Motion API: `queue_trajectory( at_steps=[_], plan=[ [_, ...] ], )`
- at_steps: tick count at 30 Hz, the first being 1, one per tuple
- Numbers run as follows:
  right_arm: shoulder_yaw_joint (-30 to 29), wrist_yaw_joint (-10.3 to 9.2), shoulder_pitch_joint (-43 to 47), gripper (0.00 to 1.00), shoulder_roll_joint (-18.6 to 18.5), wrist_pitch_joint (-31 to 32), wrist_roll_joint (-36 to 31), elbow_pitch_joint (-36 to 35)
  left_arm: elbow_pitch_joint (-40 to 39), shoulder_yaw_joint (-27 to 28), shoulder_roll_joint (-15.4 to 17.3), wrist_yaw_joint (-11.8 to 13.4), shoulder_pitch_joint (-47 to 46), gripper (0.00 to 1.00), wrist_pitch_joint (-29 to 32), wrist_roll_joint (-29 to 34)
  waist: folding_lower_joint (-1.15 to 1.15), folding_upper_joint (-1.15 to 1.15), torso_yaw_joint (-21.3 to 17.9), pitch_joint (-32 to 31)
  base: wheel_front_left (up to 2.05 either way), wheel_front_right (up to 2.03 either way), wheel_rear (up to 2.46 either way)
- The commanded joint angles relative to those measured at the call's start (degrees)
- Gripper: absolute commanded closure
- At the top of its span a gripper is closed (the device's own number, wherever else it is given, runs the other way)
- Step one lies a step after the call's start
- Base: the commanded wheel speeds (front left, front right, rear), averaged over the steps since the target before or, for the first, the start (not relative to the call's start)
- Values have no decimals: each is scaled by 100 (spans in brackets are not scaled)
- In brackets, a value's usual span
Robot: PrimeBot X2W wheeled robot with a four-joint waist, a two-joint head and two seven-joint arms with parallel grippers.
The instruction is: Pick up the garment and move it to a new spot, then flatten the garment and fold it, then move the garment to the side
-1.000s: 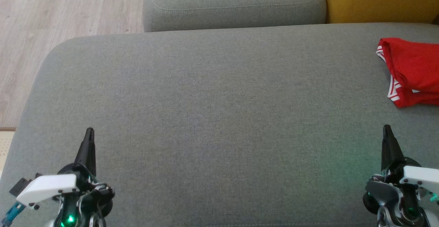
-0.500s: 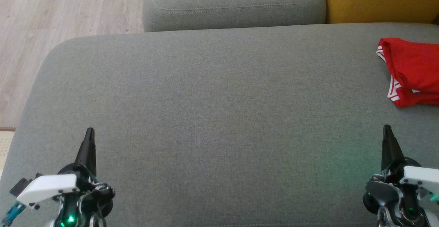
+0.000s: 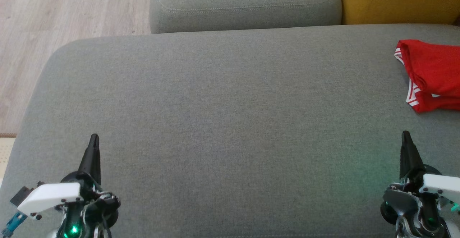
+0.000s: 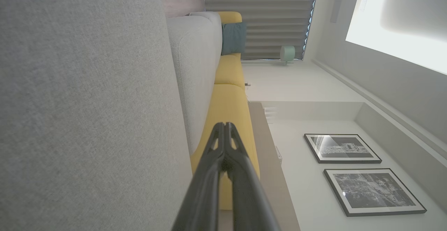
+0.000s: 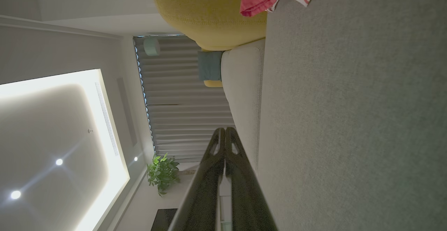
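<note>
Head view: garment [image 3: 431,74] heaped far right on the couch [image 3: 230,123], left gripper [image 3: 94,138] and right gripper [image 3: 406,134] clamped empty, so pre-pickup or finished.

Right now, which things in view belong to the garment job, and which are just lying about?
Job: red garment, lying at the seat's right side; grey couch seat; left gripper and right gripper, both shut, empty.
Lying about: yellow sofa section; teal pillow; framed pictures; potted plant.
</note>
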Motion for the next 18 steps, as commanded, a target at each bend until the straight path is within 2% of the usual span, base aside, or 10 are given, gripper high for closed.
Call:
queue_trajectory(
  at_steps=[1, 18],
  plan=[
    [112, -5, -317, 100, -42, 45, -39, -183, -179, 204, 47, -41, -289, 100, 46, -11, 0, 0, 0, 0, 0, 0, 0],
    [105, -5, -318, 100, -37, 51, -45, -182, -179, 206, 46, -41, -289, 100, 47, -10, 0, 0, 0, 0, 0, 0, 0]
  ],
)
